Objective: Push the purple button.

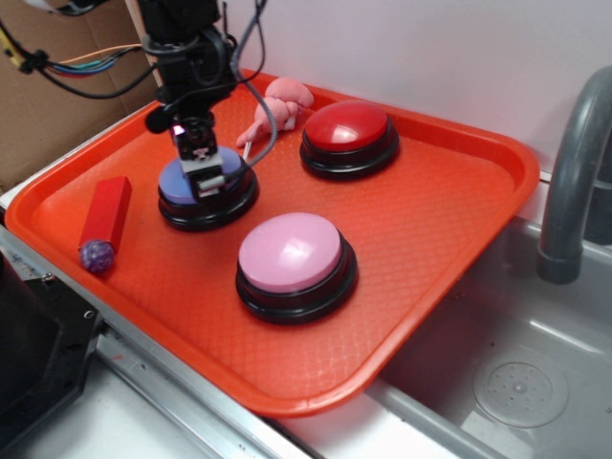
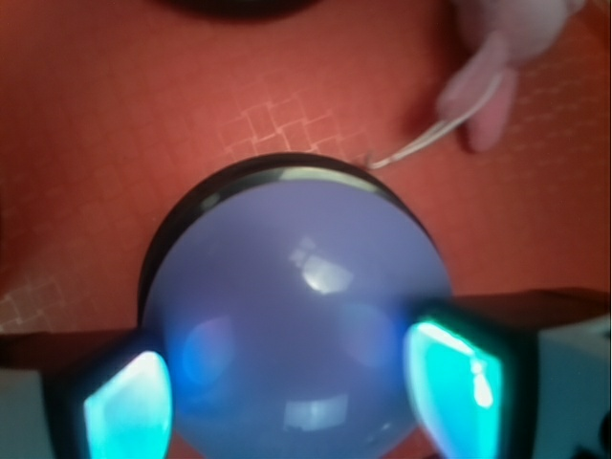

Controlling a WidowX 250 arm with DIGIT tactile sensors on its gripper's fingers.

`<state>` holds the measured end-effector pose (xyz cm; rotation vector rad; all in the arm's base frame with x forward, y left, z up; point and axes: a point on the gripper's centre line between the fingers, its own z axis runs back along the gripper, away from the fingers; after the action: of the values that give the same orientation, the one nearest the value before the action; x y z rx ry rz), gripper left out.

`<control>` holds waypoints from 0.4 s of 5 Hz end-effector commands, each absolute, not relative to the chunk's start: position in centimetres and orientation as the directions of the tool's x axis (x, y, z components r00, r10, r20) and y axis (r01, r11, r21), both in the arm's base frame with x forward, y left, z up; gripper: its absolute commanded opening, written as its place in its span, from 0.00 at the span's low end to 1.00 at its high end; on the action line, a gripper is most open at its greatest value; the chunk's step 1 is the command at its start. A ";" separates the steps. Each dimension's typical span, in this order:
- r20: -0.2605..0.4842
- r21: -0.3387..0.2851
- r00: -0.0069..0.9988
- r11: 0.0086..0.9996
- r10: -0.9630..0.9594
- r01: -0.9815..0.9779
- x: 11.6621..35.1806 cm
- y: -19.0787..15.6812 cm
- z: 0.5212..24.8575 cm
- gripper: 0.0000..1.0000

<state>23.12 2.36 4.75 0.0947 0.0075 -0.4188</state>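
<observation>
An orange tray (image 1: 449, 249) holds three large domed buttons on black bases, one of each colour. The purple button (image 1: 182, 184) sits at about 9 o'clock from the tray's middle. The pink button (image 1: 290, 252) lies toward 6 o'clock, nearest the front rim. The red button (image 1: 346, 127) lies toward 12 o'clock, near the back rim. The three stand apart from one another, none touching.

The gripper (image 1: 207, 170) is directly over the purple button, its tip low over the dome's middle; whether it presses the surface cannot be told from the exterior view. In the wrist view the purple button (image 2: 296, 335) fills the lower middle of the picture, and two fingers (image 2: 129, 406) show at the bottom corners, one at 8 o'clock and one at 4 o'clock of the dome, glowing cyan. They stand wide apart, with the dome between and below them, and they clasp nothing.

One red block (image 1: 107, 211) lies flat at the tray's 9 o'clock edge, with a small purple knobbly ball (image 1: 97, 255) at its near end. One pink soft toy (image 1: 277, 105) lies at about 11 o'clock on the tray, between the purple and red buttons and behind them. In the wrist view the toy (image 2: 497, 57) shows at 1 o'clock, with a thin white cord (image 2: 430, 142) running from it toward the button's black rim.

At 3 o'clock of the tray there is one grey faucet (image 1: 574, 163) over a grey sink (image 1: 497, 382).
</observation>
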 end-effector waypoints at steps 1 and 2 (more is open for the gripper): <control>-0.024 0.112 0.913 0.906 -0.407 0.407 23.3 2.6 5.6 1.00; 0.010 0.111 0.910 0.905 -0.415 0.411 22.3 2.9 9.1 1.00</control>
<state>21.71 2.81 7.62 0.0934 0.0218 -0.4299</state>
